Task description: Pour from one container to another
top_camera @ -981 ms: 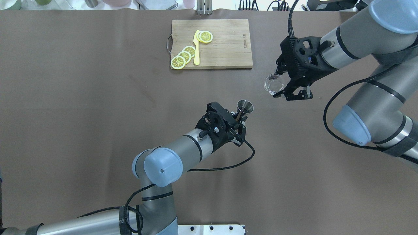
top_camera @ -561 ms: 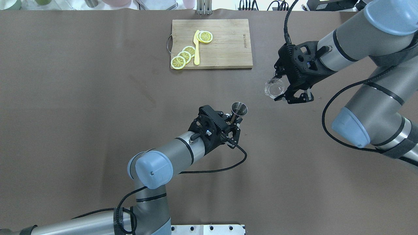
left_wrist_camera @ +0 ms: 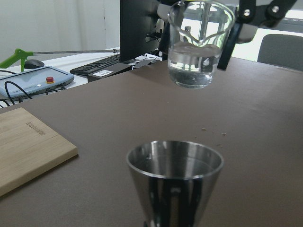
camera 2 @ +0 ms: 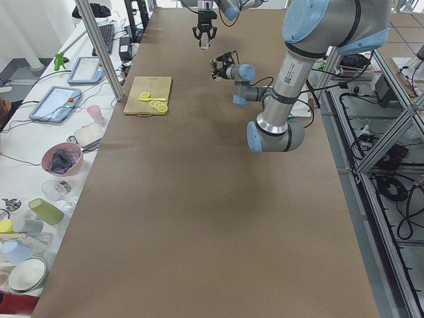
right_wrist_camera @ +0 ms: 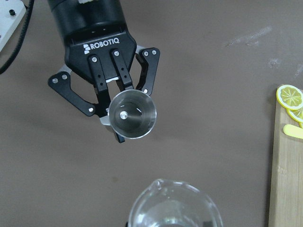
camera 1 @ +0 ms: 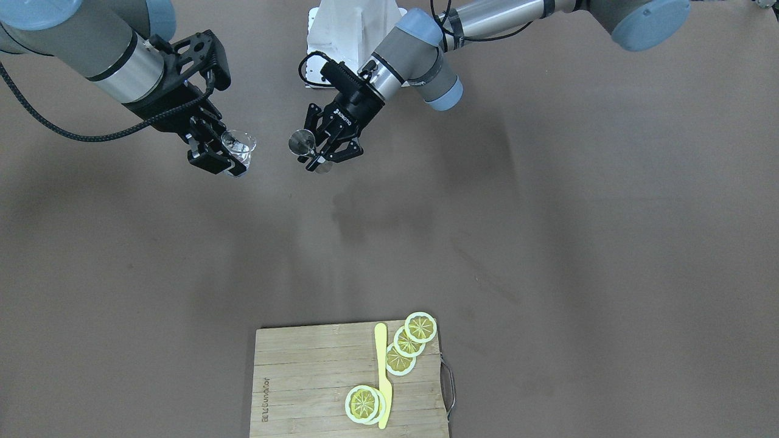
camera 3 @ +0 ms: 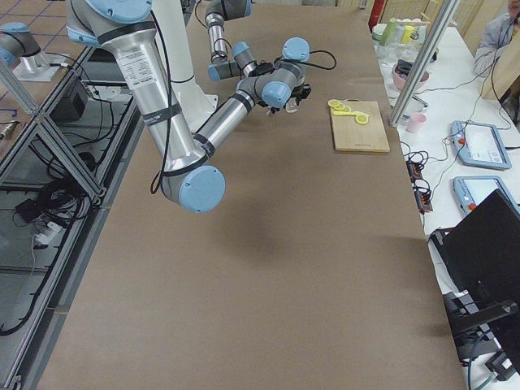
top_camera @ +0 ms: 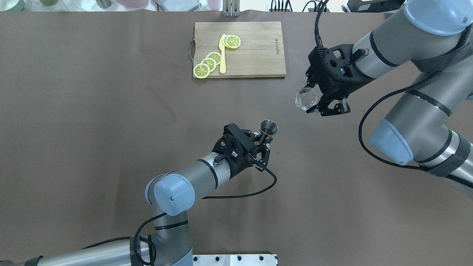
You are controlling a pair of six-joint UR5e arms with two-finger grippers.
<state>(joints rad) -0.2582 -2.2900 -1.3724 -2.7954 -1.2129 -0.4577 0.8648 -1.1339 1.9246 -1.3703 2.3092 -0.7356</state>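
The small steel jigger (top_camera: 269, 127) is held upright above the table, and my left gripper (top_camera: 263, 138) is shut on its lower cone. In the left wrist view its open mouth (left_wrist_camera: 174, 163) fills the foreground. The right wrist view looks down into the jigger (right_wrist_camera: 131, 115). The clear glass tumbler (top_camera: 306, 98) hangs to the right and further back, higher than the jigger, with my right gripper (top_camera: 313, 99) shut on it. A gap separates the glass (camera 1: 238, 149) from the jigger (camera 1: 302, 142). The glass (left_wrist_camera: 200, 45) stands upright.
A wooden cutting board (top_camera: 258, 51) lies at the back centre, carrying lemon slices (top_camera: 208, 62) and a yellow knife (top_camera: 222, 55). Cups, bowls and tablets line the far edge beyond the table. Bare brown table surface (top_camera: 92, 111) stretches left and in front.
My left gripper has drawn the jigger a little left and back toward the robot. My right gripper has carried the glass slightly left. Both grips are unchanged.
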